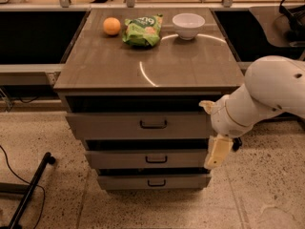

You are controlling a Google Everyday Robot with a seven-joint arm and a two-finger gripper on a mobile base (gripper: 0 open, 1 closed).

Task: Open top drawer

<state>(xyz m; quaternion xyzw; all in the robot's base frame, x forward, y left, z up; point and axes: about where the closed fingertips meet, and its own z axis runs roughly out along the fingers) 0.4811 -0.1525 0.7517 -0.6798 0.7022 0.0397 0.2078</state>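
Note:
The top drawer point(109, 126) is the widest of three grey-brown fronts under the cabinet top, with a small black bar handle point(153, 124) at its centre. A dark gap shows between the drawer front and the cabinet top above it. My gripper point(218, 151) hangs pointing down at the right side of the cabinet, level with the top and middle drawers and overlapping their right ends in view. It is apart from the handle, well to its right and a little lower. My white arm point(267, 92) reaches in from the right edge.
On the cabinet top point(143, 66) stand an orange point(112, 26), a green snack bag point(142, 30) and a white bowl point(188, 25). The bottom drawer point(124, 182) is the narrowest. A black stand leg point(28, 192) and cable lie on the floor at left.

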